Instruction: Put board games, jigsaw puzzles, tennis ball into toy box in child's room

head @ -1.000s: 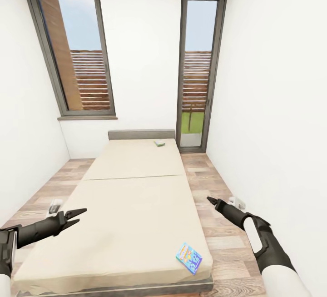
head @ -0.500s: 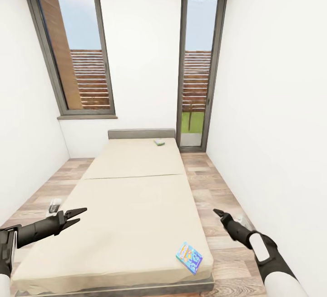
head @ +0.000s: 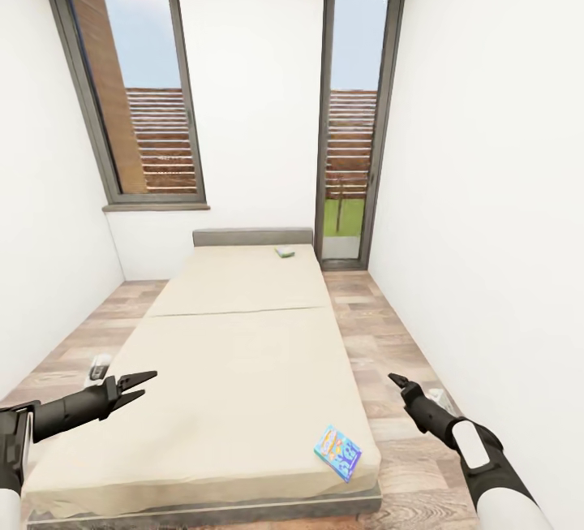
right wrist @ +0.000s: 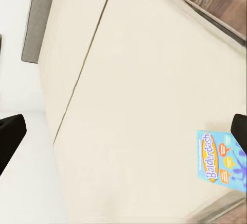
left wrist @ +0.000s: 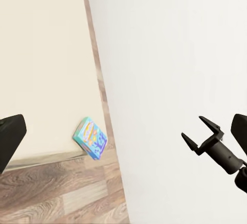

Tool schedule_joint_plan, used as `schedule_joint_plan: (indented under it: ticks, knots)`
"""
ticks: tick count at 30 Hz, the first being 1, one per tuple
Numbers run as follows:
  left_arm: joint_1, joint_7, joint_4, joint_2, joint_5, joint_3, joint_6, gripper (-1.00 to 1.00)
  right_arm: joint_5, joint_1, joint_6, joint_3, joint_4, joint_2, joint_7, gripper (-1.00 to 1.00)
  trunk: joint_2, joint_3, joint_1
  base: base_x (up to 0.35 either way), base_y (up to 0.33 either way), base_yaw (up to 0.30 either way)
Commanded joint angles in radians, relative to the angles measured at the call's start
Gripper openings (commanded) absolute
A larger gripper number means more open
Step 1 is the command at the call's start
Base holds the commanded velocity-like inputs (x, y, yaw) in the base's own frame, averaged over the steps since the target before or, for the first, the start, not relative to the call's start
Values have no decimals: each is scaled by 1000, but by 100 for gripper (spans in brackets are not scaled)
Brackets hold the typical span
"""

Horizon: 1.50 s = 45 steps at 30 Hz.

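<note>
A blue-yellow board game (head: 337, 451) lies flat at the near right corner of the cream bed (head: 235, 368); the wrist views show the same box (left wrist: 90, 138) (right wrist: 221, 162). A white-green board game (head: 285, 252) lies near the headboard. My left gripper (head: 146, 381) hovers open over the bed's near left side. My right gripper (head: 397, 381) (left wrist: 191, 126) is open above the floor right of the bed, a little beyond the blue box. Both are empty. The table, toy box, jigsaw puzzles and tennis ball are out of view.
White walls close in on both sides, leaving narrow strips of wood-plank floor (head: 381, 335) beside the bed. A window (head: 134, 92) and a glass door (head: 353, 124) fill the far wall. Small white parts of my arms show at the left (head: 98, 368) and right (head: 439, 395).
My right arm has dropped and pulled back toward me, to the right of the bed. The left arm has stayed put and both games lie where they were.
</note>
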<state>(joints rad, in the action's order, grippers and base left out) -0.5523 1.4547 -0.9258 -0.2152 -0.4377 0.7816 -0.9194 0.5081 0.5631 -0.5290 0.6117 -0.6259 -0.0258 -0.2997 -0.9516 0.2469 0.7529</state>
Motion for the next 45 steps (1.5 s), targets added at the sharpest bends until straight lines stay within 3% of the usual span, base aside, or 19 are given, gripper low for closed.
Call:
schedule_joint_plan:
  ticks: [1,8,11,24,31,38,45]
  knots:
    - [-1,9,0,1,-11,3,-11,100,3,1,-7,14,6,-2,4,100,-8,5,4,-93,0,0]
    - [-1,8,1,3,-12,2,-13,100,0,1,-4,111,65,-8,19,100,-57,27,31,-34,0,0]
    - [-1,6,1,4,-12,2,-13,100,1,1,-4,130,75,-13,21,100,-78,36,42,-5,0,0]
    - [-1,4,1,7,-12,1,-14,100,4,8,-3,143,175,-12,104,100,-169,77,92,-1,0,0]
    - [-1,4,1,8,-12,1,-13,100,9,9,43,147,203,-3,115,100,-218,99,119,0,0,0]
    - [-1,4,1,8,-12,1,-13,100,88,9,56,177,252,-11,117,100,-267,121,146,0,0,0]
    - [-1,3,1,8,-12,1,-13,100,104,9,67,181,260,-3,117,100,-316,143,173,0,0,0]
